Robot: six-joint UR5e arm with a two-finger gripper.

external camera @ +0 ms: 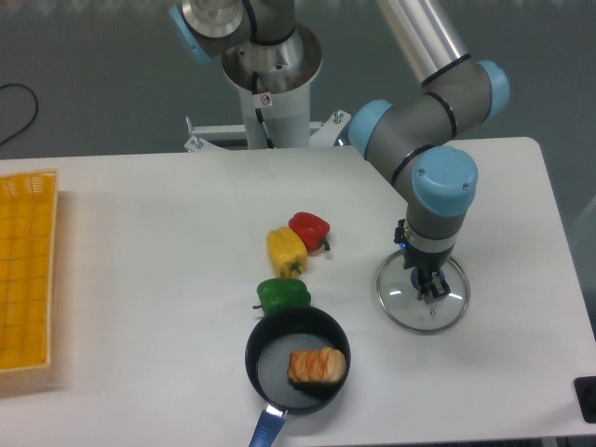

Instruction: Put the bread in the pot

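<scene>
Golden-brown ridged bread (317, 365) already sits inside the round black pot (265, 354), well left of the pincer (429, 291), which hovers open above the glass lid's (400, 303) knob; lifting it over seems next.

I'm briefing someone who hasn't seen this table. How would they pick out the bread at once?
Start at the white table and find the black pot with a blue handle near its front edge. The bread lies inside it, a ridged golden-orange piece, unlike the smooth green pepper touching the pot's rim.
</scene>
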